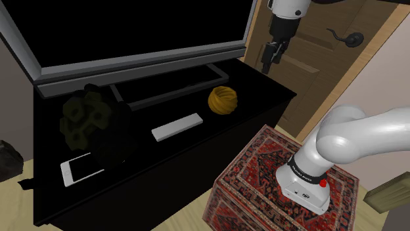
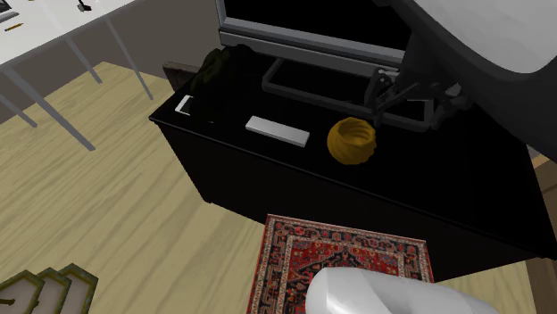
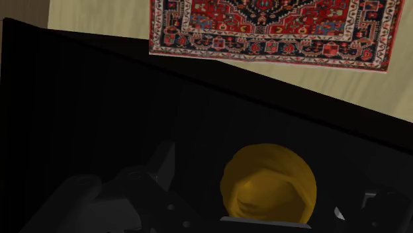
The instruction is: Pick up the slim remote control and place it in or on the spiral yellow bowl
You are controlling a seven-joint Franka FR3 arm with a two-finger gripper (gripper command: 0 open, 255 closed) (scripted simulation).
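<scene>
Television (image 1: pixel 131 26) stands on a black cabinet (image 1: pixel 253 108). The yellow spiral bowl (image 1: pixel 222 100) is on the cabinet top, right of centre in the shoulder view. The grey slim remote (image 1: pixel 177 126) lies flat to the bowl's left and nearer, apart from it. The gripper (image 1: pixel 271 58) hangs above the cabinet's far right end, carrying nothing; how far open, cannot tell. Step: reach. Judgement: clear the bowl going left, descend over the remote's middle, grasp across its narrow width.
</scene>
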